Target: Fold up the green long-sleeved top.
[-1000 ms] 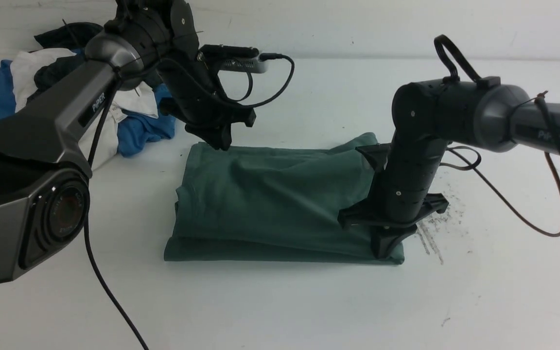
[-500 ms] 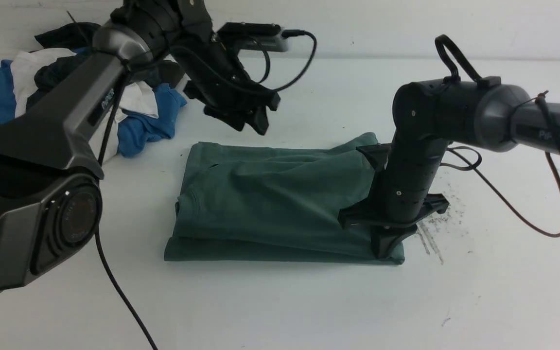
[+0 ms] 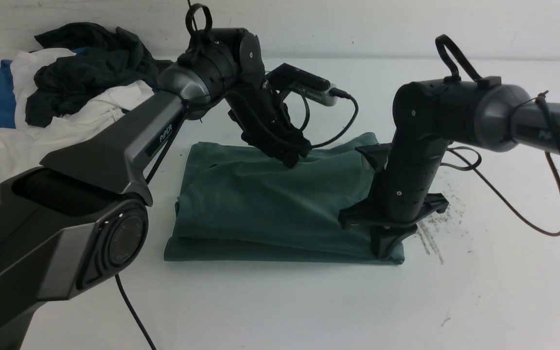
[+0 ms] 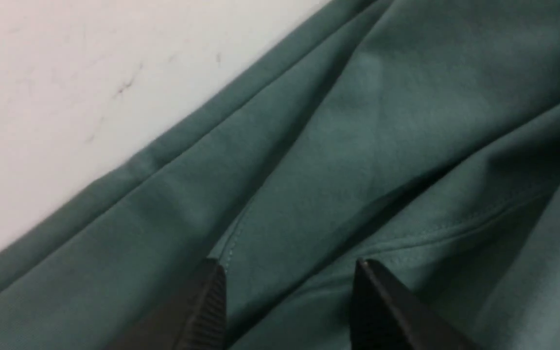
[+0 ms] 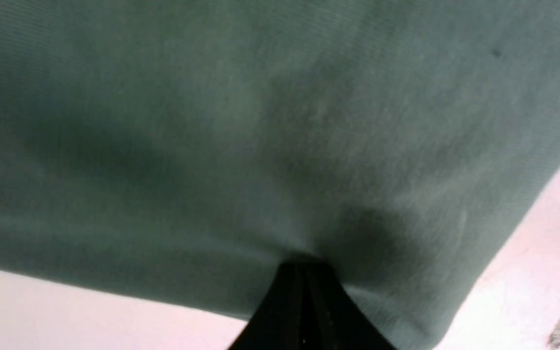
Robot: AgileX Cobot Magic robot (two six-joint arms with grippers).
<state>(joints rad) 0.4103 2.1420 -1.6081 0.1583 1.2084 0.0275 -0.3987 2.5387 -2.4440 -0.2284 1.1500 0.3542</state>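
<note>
**Over the far edge of the green long-sleeved top [image 3: 260, 204]: left gripper [image 3: 292, 158] wide, right gripper [image 3: 382, 250] closed at the near corner**

Between the left gripper's two black fingers [image 4: 197, 316] there is a clear gap. Its wrist view shows them well apart, with only green cloth in the space between and nothing held. The tips point down at the fabric, but whether they touch it cannot be told. Directly under them run soft folds and a stitched seam [image 4: 455, 228]. Past the cloth's hem on one side lies the bare white table [image 4: 42, 97].

The right gripper points straight down. Its fingers [image 5: 304, 301] are closed together, and the tips press into the cloth, which puckers around them. Whether any fabric is caught between them cannot be told. Just outward of these tips the top ends, and dark scuff marks [image 3: 430, 233] streak the table on this gripper's right side. A black cable [image 3: 503, 204] loops down from the arm beyond that.

The top lies folded into a rough rectangle on the table. The left gripper is at the middle of its far edge, and the right gripper is at its near right corner.

Out to the left arm's left, toward the back of the table, sits a heap of white, blue and dark garments [image 3: 66, 87], apart from the top.
</note>
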